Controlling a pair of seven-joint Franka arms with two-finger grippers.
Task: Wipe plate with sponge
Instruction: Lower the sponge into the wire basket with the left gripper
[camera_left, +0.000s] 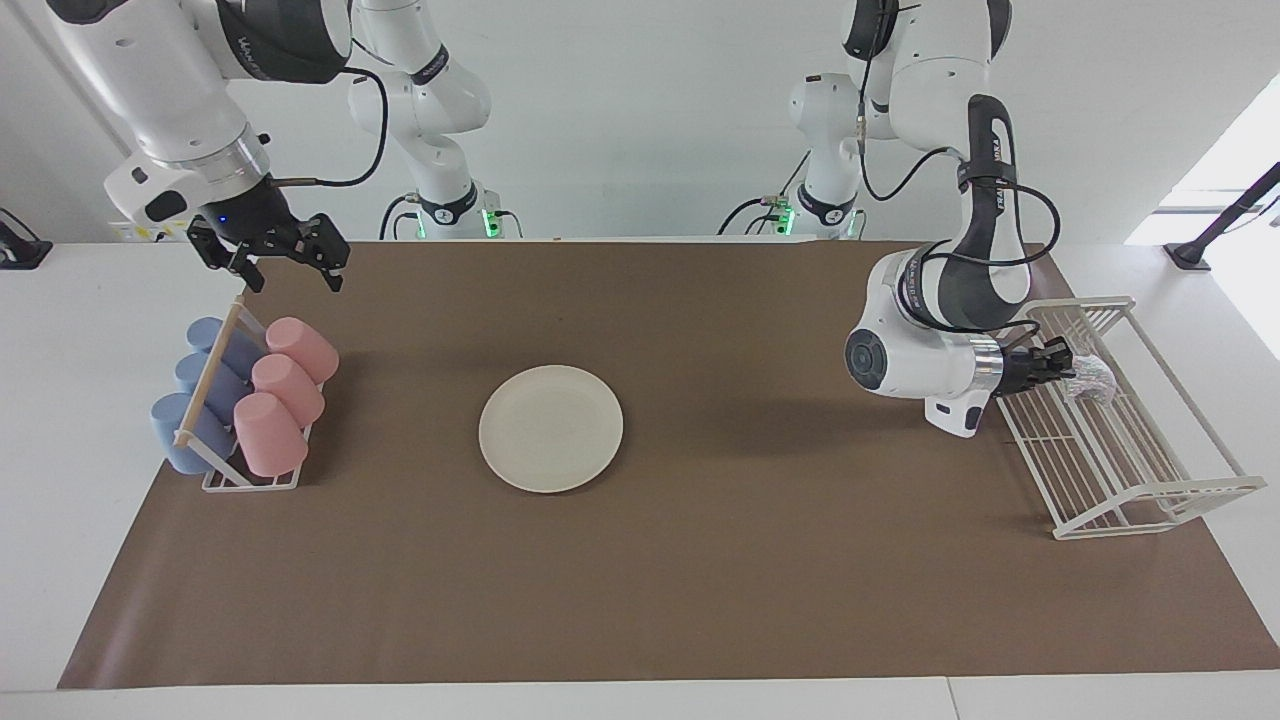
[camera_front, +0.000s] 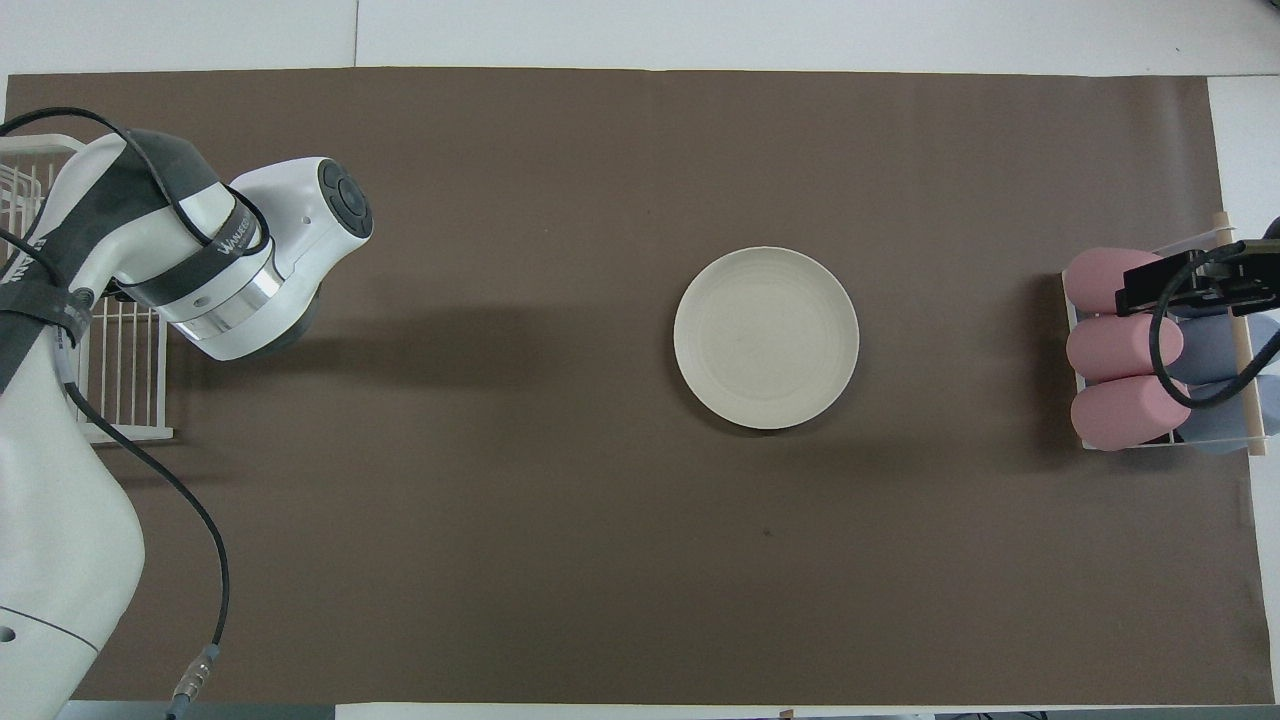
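silvery sponge (camera_left: 1093, 374) pinched by left gripper (camera_left: 1066, 364) over wire rack (camera_left: 1150, 490).

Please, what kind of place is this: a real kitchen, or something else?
Probably a robot lab set up as a dishwashing station, not a real kitchen. A plate lies on a brown mat, with a white wire rack and a cup holder at the table's two ends.

The plate (camera_left: 551, 428) lies flat on the brown mat (camera_left: 700, 600). At its three o'clock, the left gripper (camera_left: 1072, 363) reaches sideways into the white wire rack (camera_left: 1150, 490), closed on the sponge (camera_left: 1092, 379). At ten o'clock, the right gripper (camera_left: 290, 268) hangs open above the cup rack (camera_left: 215, 400).
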